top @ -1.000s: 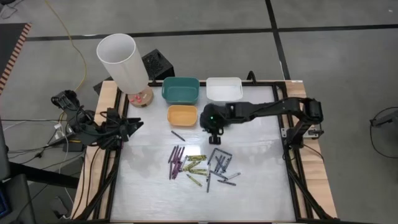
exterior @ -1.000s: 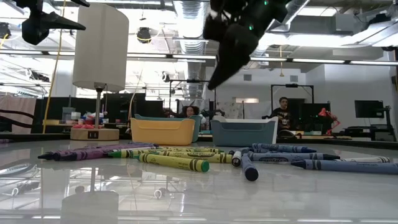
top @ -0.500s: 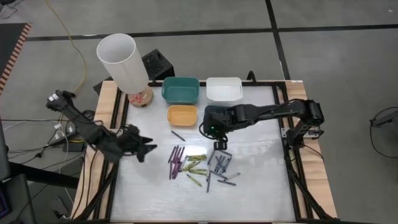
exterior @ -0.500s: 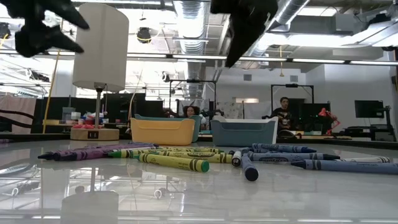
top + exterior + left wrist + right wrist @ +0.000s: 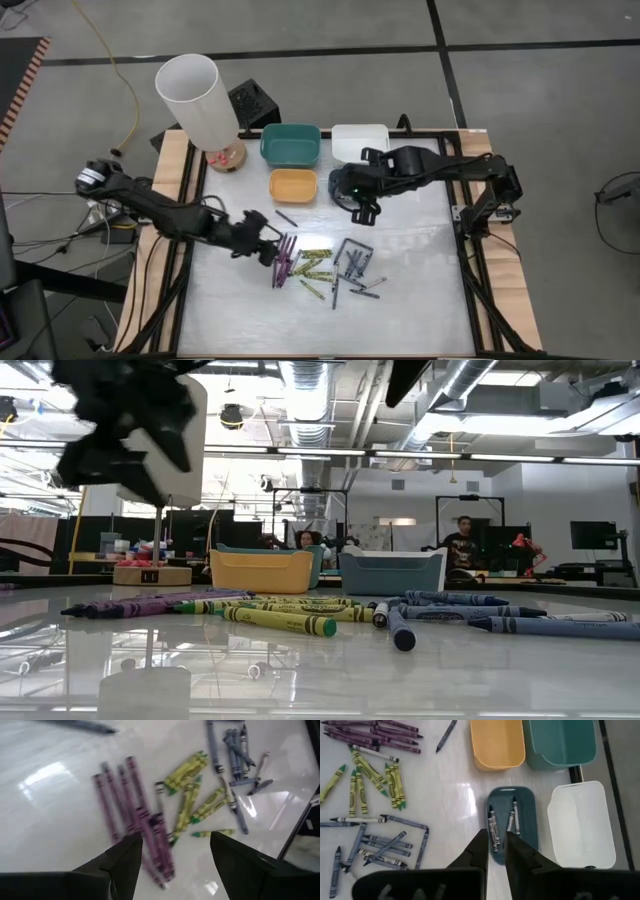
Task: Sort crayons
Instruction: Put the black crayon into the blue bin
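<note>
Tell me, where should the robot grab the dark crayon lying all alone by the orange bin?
Its middle, from straight above, with fingers across its thin sides. The lone dark thin crayon lies flat on the white table, touching nothing, so both sides are free. The open left hand hovers nearest.

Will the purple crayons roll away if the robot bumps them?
Probably a little. The purple crayons look like thin round sticks lying flat on a shiny table, so a nudge could roll or slide them. They look stiff, not floppy. The left gripper, open just above them, could scatter the neighbours lying side by side.
</note>
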Controlling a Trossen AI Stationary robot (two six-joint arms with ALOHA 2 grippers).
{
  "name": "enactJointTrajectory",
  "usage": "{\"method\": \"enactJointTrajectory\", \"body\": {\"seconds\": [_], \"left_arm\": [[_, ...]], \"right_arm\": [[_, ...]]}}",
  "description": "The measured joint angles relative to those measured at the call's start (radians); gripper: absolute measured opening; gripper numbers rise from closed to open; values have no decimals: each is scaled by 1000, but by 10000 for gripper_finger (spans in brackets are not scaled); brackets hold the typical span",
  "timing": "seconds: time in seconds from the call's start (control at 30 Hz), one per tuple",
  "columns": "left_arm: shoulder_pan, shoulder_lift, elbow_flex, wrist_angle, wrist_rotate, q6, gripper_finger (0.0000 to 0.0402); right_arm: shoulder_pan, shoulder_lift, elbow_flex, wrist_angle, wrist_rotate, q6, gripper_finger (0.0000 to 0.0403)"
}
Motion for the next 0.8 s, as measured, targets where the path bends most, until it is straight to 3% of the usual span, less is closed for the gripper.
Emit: {"method": "enactJointTrajectory", "body": {"seconds": [0.37,0.8], "left_arm": [[40,404,368,-234,14,123,226],[93,560,426,-259,66,156,226]], "right_arm": [[-18,-4,31,-96,24,-27,56],[-17,-79,32,-141,32,-27,56]]}}
